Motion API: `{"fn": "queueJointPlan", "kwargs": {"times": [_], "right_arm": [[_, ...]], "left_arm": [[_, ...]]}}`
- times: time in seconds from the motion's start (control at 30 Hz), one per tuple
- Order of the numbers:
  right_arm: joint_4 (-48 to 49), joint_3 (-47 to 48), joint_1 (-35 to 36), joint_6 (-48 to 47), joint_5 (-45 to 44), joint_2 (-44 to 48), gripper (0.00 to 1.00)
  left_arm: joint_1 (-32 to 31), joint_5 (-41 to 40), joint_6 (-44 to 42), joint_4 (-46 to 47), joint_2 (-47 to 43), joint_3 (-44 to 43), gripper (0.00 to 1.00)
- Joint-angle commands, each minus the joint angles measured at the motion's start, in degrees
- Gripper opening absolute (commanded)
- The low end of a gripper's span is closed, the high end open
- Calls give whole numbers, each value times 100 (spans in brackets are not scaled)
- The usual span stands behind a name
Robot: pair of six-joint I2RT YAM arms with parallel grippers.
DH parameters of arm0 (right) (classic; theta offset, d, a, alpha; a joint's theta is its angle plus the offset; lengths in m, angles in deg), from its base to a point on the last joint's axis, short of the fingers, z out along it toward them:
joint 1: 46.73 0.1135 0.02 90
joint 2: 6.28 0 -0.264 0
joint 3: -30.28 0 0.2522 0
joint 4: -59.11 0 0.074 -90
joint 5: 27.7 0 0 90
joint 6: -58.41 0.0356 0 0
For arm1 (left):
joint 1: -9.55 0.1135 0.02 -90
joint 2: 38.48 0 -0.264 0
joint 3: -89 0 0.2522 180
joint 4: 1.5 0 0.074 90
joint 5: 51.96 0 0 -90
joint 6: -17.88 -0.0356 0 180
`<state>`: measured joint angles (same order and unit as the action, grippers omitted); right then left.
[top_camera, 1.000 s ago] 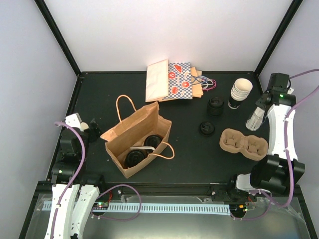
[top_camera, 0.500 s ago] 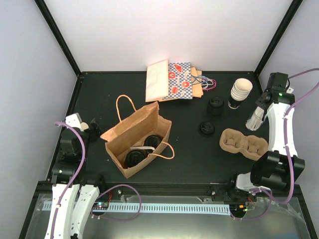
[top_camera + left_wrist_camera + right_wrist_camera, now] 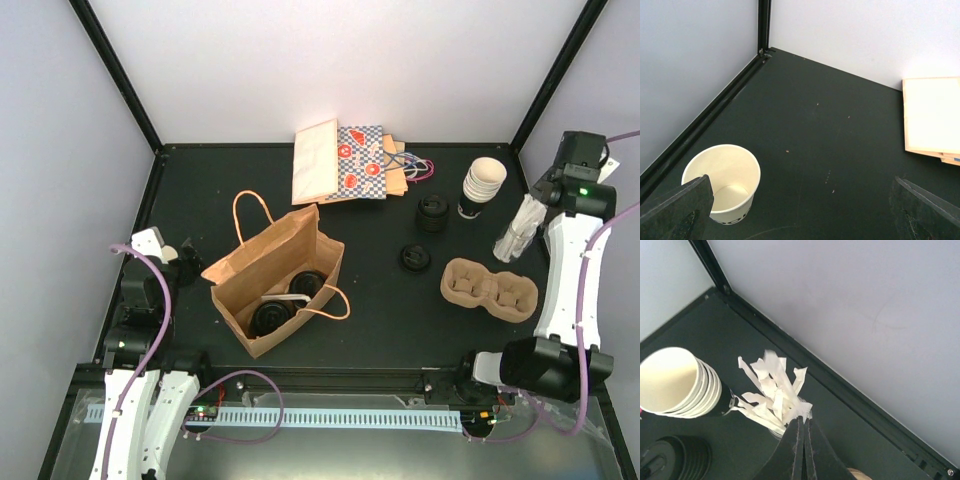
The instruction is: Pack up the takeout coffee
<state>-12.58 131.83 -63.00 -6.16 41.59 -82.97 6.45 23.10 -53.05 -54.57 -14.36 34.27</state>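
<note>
Brown bag (image 3: pixel 268 252) holds the lidded coffee cups (image 3: pixel 272 318), left gripper (image 3: pixel 800 220) idle with jaws wide open, right gripper (image 3: pixel 801 421) pinched closed at the straws (image 3: pixel 772 385): lift straight up, slowly, so one straw comes free and the holder (image 3: pixel 508 250) doesn't tip.

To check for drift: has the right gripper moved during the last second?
Yes. In the top view the right gripper shifted rightward, away from the stack of cream-white paper cups, toward the right wall.
</note>
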Motion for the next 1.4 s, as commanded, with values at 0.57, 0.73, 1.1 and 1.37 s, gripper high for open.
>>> {"fn": "queueJointPlan", "kwargs": {"times": [0.57, 0.73, 1.1, 1.37], "right_arm": [[-1407, 2134, -34, -14, 724, 813, 1], [-1028, 2178, -34, -267, 2907, 1034, 1], [-276, 1711, -34, -19, 5621, 1254, 1], [-996, 1471, -32, -254, 1486, 1388, 1]], "left_arm": [[-24, 44, -50, 125, 5, -3, 99], [-25, 44, -51, 127, 18, -7, 99], [-19, 101, -56, 136, 45, -7, 99], [-25, 66, -67, 128, 3, -7, 99]]}}
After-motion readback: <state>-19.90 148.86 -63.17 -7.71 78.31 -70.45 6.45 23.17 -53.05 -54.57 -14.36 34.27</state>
